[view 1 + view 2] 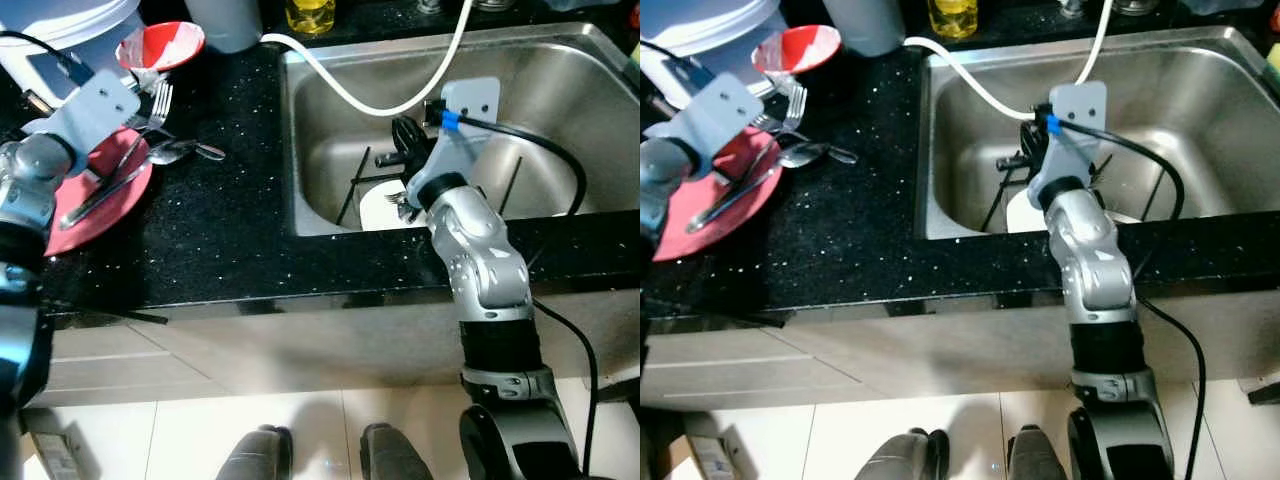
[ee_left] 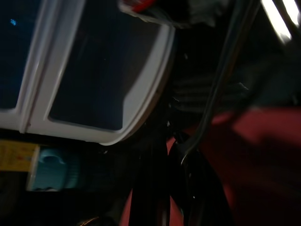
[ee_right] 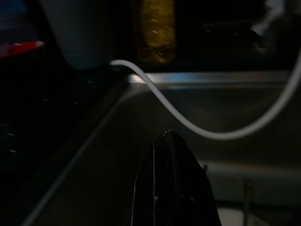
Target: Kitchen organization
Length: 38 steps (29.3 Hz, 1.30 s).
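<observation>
With our right gripper [image 1: 405,135] above the sink [image 1: 540,70], jaws pressed together, we should spread them before reaching the dishes there.

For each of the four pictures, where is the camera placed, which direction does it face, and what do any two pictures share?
Left eye view: head, looking down at the black speckled countertop; both silver arms, feet.
Right eye view: same scene, shifted; steel sink.
Left wrist view: along the left pincer over the red round plate.
Right wrist view: along the right pincer into the sink.
Shared: the white hose in right wrist and eye views.
</observation>
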Available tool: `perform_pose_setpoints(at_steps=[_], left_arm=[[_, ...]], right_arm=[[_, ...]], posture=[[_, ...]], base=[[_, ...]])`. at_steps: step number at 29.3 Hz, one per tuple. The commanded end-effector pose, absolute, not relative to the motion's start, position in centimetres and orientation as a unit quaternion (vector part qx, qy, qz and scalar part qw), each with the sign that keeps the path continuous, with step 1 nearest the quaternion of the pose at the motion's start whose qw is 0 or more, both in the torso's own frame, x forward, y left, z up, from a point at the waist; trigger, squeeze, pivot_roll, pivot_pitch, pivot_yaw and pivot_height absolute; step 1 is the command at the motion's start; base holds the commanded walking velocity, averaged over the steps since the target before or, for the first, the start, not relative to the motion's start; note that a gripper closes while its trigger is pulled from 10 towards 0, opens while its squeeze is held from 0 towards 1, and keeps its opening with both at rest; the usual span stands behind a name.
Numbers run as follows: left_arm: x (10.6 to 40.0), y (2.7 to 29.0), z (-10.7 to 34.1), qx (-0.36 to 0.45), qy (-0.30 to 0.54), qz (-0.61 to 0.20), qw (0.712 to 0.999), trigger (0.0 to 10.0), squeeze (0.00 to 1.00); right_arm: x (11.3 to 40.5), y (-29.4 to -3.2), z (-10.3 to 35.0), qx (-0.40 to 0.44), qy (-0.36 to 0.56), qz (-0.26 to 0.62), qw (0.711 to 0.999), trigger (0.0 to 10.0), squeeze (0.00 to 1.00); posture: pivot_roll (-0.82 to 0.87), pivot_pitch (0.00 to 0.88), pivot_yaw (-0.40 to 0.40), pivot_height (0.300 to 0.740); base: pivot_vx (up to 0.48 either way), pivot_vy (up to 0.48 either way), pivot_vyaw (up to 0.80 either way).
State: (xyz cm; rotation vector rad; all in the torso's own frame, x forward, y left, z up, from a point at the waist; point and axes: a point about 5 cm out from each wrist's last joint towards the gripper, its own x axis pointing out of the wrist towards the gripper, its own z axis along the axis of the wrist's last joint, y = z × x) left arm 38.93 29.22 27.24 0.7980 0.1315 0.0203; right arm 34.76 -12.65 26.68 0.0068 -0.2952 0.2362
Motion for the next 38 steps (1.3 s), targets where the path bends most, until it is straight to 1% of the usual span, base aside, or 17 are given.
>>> perform_pose_setpoints(at_steps=[1, 4, 5, 6, 7, 10, 13, 18, 23, 26, 28, 30, 33, 34, 35, 37, 38], left_arm=[[39.2, 28.6, 25.6, 0.322, 0.081, -0.022, 0.943, 0.0, 0.00], [39.4, 28.1, 26.9, 0.295, 0.052, -0.028, 0.954, 0.0, 0.00], [39.5, 27.6, 28.0, 0.280, 0.024, -0.031, 0.959, 2.6, 0.00], [39.5, 26.9, 29.2, 0.266, -0.004, -0.036, 0.963, 10.0, 0.00], [39.4, 25.7, 31.2, 0.243, -0.051, -0.049, 0.967, 10.0, 0.00], [39.3, 24.9, 32.4, 0.239, -0.076, -0.056, 0.966, 10.0, 0.00], [39.1, 22.9, 34.5, 0.235, -0.117, -0.076, 0.962, 10.0, 0.00], [38.8, 21.5, 35.5, 0.232, -0.139, -0.095, 0.958, 10.0, 0.00], [38.4, 19.7, 35.5, 0.223, -0.147, -0.123, 0.956, 10.0, 0.00], [37.7, 16.3, 36.2, 0.153, -0.179, -0.209, 0.949, 10.0, 0.00], [37.6, 14.8, 36.0, 0.108, -0.172, -0.256, 0.945, 10.0, 0.00], [37.8, 14.1, 35.7, 0.092, -0.162, -0.275, 0.943, 10.0, 0.00], [39.1, 12.1, 33.7, 0.026, -0.082, -0.308, 0.948, 10.0, 0.00], [39.1, 12.1, 33.7, 0.026, -0.082, -0.308, 0.948, 10.0, 0.00], [39.5, 11.5, 33.0, 0.008, -0.057, -0.309, 0.949, 10.0, 0.00], [40.3, 10.3, 31.5, -0.030, -0.010, -0.312, 0.950, 10.0, 0.00], [40.6, 9.5, 30.6, -0.031, 0.008, -0.308, 0.951, 10.0, 0.00]], right_arm=[[34.9, -12.6, 26.6, 0.008, -0.148, 0.118, 0.982, 10.0, 0.00], [35.0, -12.9, 26.5, 0.008, -0.149, 0.112, 0.982, 10.0, 0.00], [35.0, -13.0, 26.4, 0.009, -0.149, 0.110, 0.983, 10.0, 0.00], [35.1, -13.1, 26.4, 0.010, -0.149, 0.108, 0.983, 10.0, 0.00], [35.3, -13.1, 26.4, 0.011, -0.151, 0.108, 0.983, 10.0, 0.00], [35.5, -12.9, 26.5, 0.012, -0.153, 0.111, 0.982, 10.0, 0.00], [36.0, -12.3, 27.1, 0.016, -0.161, 0.120, 0.979, 10.0, 0.00], [36.1, -11.7, 27.3, 0.020, -0.168, 0.125, 0.978, 10.0, 0.00], [36.0, -12.1, 27.0, 0.020, -0.167, 0.119, 0.979, 10.0, 0.00], [36.0, -12.8, 26.8, 0.018, -0.170, 0.105, 0.980, 10.0, 0.00], [35.9, -13.0, 27.0, 0.019, -0.175, 0.099, 0.979, 10.0, 0.00], [35.9, -13.1, 27.1, 0.020, -0.178, 0.095, 0.979, 10.0, 0.00], [35.7, -13.3, 27.9, 0.013, -0.192, 0.095, 0.977, 10.0, 0.00], [35.7, -13.3, 27.9, 0.013, -0.192, 0.095, 0.977, 10.0, 0.00], [35.5, -13.5, 28.1, 0.008, -0.195, 0.092, 0.976, 10.0, 0.00], [35.2, -14.5, 28.1, -0.002, -0.198, 0.076, 0.977, 10.0, 0.00], [34.9, -15.1, 28.2, -0.004, -0.202, 0.064, 0.977, 10.0, 0.00]], posture=[[0.06, 0.140, 0.089, 0.740], [0.06, 0.117, 0.079, 0.740], [0.06, 0.111, 0.074, 0.740], [0.06, 0.111, 0.074, 0.740], [0.08, 0.092, 0.060, 0.740], [0.08, 0.092, 0.060, 0.740], [0.10, 0.077, 0.056, 0.740], [0.10, 0.075, 0.062, 0.740], [0.08, 0.072, 0.071, 0.740], [0.06, 0.062, 0.097, 0.740], [0.06, 0.058, 0.106, 0.740], [0.04, 0.058, 0.122, 0.740], [-0.01, 0.075, 0.160, 0.740], [-0.01, 0.075, 0.160, 0.740], [-0.01, 0.075, 0.160, 0.740], [-0.04, 0.079, 0.170, 0.740], [-0.06, 0.084, 0.180, 0.740]], base=[[0.000, 0.000, 0.00], [0.000, 0.000, 0.00], [0.000, 0.000, 0.00], [0.000, 0.000, 0.00], [0.000, 0.000, 0.00], [0.000, 0.000, 0.00], [0.000, 0.000, 0.00], [0.000, 0.000, 0.00], [0.000, 0.000, 0.00], [0.000, 0.000, 0.00], [0.000, 0.000, 0.00], [0.000, 0.000, 0.00], [0.000, 0.000, 0.00], [0.000, 0.000, 0.00], [0.000, 0.000, 0.00], [0.000, 0.000, 0.00], [0.000, 0.000, 0.00]])
